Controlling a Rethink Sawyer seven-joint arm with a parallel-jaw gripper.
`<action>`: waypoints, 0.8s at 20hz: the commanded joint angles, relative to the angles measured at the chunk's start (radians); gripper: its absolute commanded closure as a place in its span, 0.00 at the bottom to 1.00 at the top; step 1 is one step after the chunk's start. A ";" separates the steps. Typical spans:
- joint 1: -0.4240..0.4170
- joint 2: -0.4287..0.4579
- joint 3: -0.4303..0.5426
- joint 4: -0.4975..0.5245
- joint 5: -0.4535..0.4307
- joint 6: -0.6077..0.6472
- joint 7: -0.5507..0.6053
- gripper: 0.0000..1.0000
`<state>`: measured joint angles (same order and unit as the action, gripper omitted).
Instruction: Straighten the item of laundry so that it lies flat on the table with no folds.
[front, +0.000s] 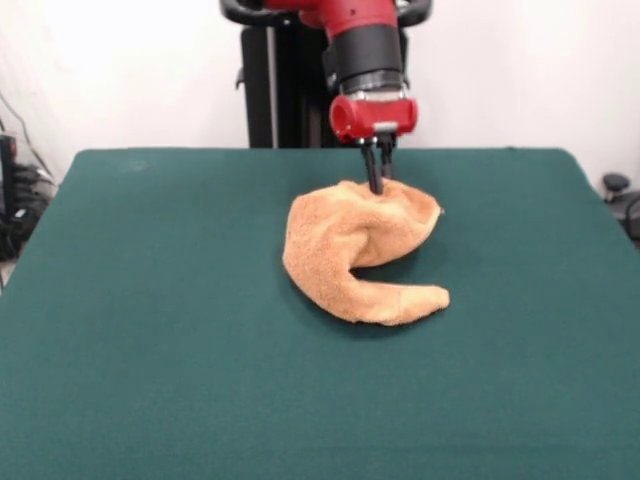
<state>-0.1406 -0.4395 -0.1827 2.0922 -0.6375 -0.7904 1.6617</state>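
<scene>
The light orange-tan towel (345, 245) lies crumpled on the dark green table (150, 330), a little right of centre. It is bunched into a curled hump, with a folded tail (405, 303) that curves round to the front right. My gripper (375, 186) comes straight down from the red arm onto the towel's far top edge. Its two dark fingers are drawn close together and pinch the cloth there. The towel's stripe band does not show.
The robot's black pedestal (270, 90) stands behind the table's far edge. Cables and dark gear (20, 200) lie beyond the left edge, and a dark object (618, 190) beyond the right edge. Green cloth surrounds the towel on all sides.
</scene>
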 joint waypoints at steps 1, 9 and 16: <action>-0.093 -0.175 0.244 0.146 -0.088 0.251 0.286 1.00; -0.140 -0.216 0.285 0.218 -0.068 0.262 0.237 1.00; -0.209 -0.323 0.355 0.304 -0.074 0.330 0.219 1.00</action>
<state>-0.3310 -0.6983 0.0155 2.3267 -0.6884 -0.6078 1.6617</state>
